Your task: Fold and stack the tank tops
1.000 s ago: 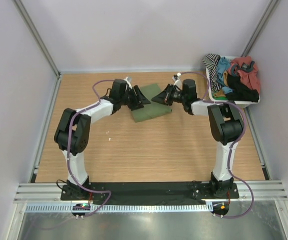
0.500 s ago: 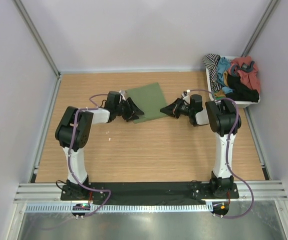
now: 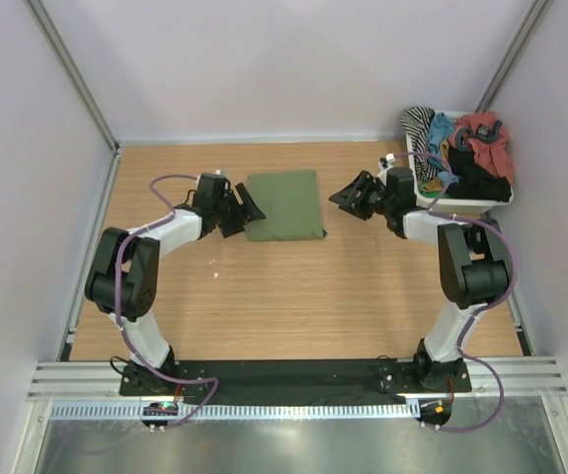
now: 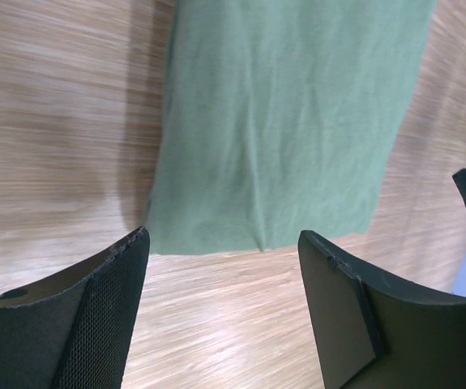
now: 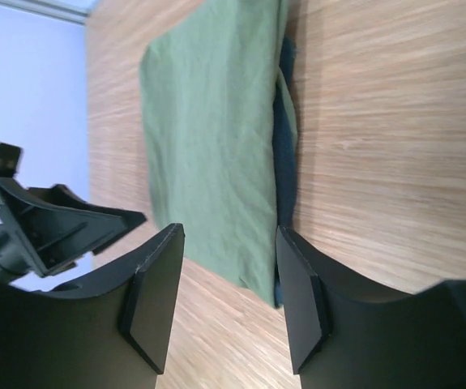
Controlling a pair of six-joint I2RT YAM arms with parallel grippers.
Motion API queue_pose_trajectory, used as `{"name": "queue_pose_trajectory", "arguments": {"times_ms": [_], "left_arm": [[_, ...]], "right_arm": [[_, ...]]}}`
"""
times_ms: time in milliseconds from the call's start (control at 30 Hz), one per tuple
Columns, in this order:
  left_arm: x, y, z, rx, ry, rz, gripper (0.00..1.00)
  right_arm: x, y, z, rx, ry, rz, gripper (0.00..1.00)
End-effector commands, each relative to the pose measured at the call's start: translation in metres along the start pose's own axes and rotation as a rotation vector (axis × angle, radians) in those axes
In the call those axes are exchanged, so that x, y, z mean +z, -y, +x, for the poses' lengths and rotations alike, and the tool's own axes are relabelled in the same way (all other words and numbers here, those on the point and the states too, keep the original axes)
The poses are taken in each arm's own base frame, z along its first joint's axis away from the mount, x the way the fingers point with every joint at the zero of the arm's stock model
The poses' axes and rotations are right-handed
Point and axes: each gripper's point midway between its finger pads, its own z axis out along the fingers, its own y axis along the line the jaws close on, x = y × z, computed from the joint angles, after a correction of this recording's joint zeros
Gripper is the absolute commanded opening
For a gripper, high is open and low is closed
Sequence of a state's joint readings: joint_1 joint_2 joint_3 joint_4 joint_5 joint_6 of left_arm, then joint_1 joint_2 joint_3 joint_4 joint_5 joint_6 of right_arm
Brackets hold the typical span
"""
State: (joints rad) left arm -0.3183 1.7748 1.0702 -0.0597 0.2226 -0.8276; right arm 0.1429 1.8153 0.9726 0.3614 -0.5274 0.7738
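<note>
The olive green tank top (image 3: 284, 204) lies folded into a flat rectangle on the wooden table, with its dark trim (image 5: 284, 154) showing along one edge. My left gripper (image 3: 247, 209) stands open just off its left edge, nothing between the fingers. My right gripper (image 3: 346, 195) stands open a little off its right edge, also empty. In the left wrist view the green top (image 4: 289, 121) lies beyond my open left gripper (image 4: 224, 300). In the right wrist view the green top (image 5: 208, 146) lies ahead of my open right gripper (image 5: 228, 300). A black top (image 3: 481, 180) lies in the bin.
A white bin (image 3: 466, 203) at the back right holds striped, teal, red and black garments piled together. Grey walls close in the table on the left, back and right. A small white speck (image 3: 215, 276) lies on the wood near the left arm.
Both grippers opened and let go of the green top, then drew back to either side. The top now lies squared up and flat.
</note>
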Motion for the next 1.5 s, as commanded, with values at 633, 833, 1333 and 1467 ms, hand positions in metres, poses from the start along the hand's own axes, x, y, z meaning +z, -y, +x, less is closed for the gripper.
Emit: {"name": "queue_pose_trajectory", "arguments": {"times_ms": [633,833,1333,1467], "left_arm": [[0.061,-0.033,-0.046,0.089,-0.013,-0.281,0.36],[0.061,-0.042,-0.061,0.071,-0.014,-0.277,0.01],[-0.140,-0.240,-0.159,-0.106,0.300,-1.054,0.87],[-0.158,-0.215,-0.163,-0.076,0.388,-1.054,0.91]], "right_arm": [[0.006,0.012,0.025,-0.092,-0.053,0.095,0.56],[0.009,0.012,0.029,-0.095,-0.068,0.086,0.55],[0.013,0.002,0.034,-0.078,-0.069,0.061,0.54],[0.011,-0.001,0.034,-0.089,-0.065,0.055,0.54]]}}
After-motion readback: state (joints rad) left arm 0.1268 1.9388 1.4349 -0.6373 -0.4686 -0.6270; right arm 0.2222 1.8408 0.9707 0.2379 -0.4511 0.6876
